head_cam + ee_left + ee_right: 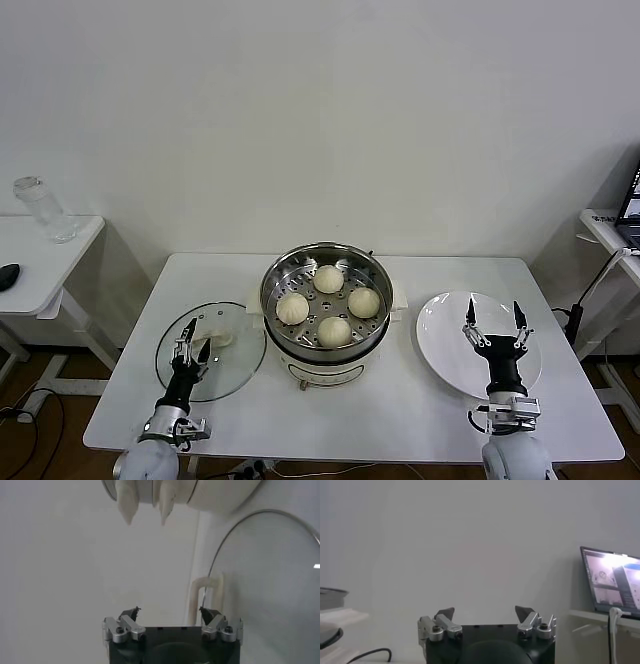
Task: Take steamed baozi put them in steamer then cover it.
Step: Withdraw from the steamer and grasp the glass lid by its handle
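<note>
The steamer (272, 283), a shiny steel basket on a white pot base, stands mid-table with several steamed baozi (328, 279) lying on its perforated floor. The cover (228, 375), a clear glass lid with a cream handle (217, 333), lies flat on the table to the steamer's left. My left gripper (195, 342) hovers open over the lid close to the handle; in the left wrist view this gripper (169, 611) is empty, with the lid (270, 590) and its handle (205, 595) just beyond. My right gripper (493, 310) stands open and empty over the white plate (445, 340).
A white side table at the left holds a clear jar (40, 208) and a black mouse (8, 275). Another table at the right carries a laptop (612, 582) and cables. The white pot base (225, 495) shows in the left wrist view.
</note>
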You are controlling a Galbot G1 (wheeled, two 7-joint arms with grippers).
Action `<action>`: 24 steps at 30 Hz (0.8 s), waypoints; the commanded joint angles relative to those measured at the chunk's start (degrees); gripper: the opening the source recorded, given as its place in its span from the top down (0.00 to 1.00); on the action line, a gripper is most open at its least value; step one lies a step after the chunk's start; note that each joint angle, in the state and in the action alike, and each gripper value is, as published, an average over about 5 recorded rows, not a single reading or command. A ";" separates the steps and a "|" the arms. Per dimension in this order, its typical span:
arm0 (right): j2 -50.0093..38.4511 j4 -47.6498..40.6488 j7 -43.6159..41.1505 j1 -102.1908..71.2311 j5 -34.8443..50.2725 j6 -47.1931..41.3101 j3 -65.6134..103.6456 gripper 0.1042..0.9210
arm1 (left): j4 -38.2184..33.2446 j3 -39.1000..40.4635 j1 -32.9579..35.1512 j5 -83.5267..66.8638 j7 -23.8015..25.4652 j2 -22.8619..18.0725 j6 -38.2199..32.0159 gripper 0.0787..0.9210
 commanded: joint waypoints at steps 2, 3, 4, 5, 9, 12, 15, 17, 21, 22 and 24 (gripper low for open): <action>0.31 0.01 -0.10 -0.51 -0.54 0.14 0.28 0.12 | 2.64 0.53 -3.39 -0.18 0.09 -0.81 0.97 0.12; 0.31 -0.03 -0.11 -0.54 -0.60 0.16 0.28 0.12 | 2.71 0.44 -3.68 -0.19 0.15 -0.96 1.06 0.12; 0.32 -0.08 -0.11 -0.55 -0.64 0.18 0.27 0.12 | 2.74 0.38 -3.94 -0.19 0.25 -1.05 1.18 0.12; 0.30 -0.14 -0.11 -0.54 -0.69 0.20 0.25 0.12 | 2.78 0.37 -4.18 -0.21 0.36 -1.11 1.35 0.12; 0.01 -0.34 -0.09 -0.39 -0.96 0.24 -0.08 0.12 | 3.21 0.46 -4.96 -0.20 0.73 -1.34 1.89 0.12; -0.19 -0.36 -0.06 -0.26 -1.07 0.25 -0.19 0.12 | 3.50 0.74 -5.28 -0.14 1.01 -1.52 2.25 0.12; -0.28 -0.29 -0.01 -0.16 -1.04 0.26 -0.10 0.12 | 3.92 1.01 -5.52 -0.02 1.29 -1.75 2.59 0.12; -0.32 -0.24 0.05 -0.12 -1.04 0.26 -0.05 0.12 | 4.50 1.08 -5.82 0.09 1.41 -1.93 2.69 0.12; -0.53 -0.06 0.20 0.06 -1.05 0.19 0.02 0.12 | 5.54 1.09 -6.15 0.26 1.69 -1.96 2.73 0.14; -0.61 -0.02 0.26 0.17 -1.05 0.16 0.03 0.12 | 5.60 1.06 -6.10 0.26 1.76 -1.92 2.75 0.16; -0.77 0.02 0.37 0.43 -1.04 0.06 0.04 0.12 | 5.49 1.04 -5.91 0.23 1.86 -1.84 2.83 0.23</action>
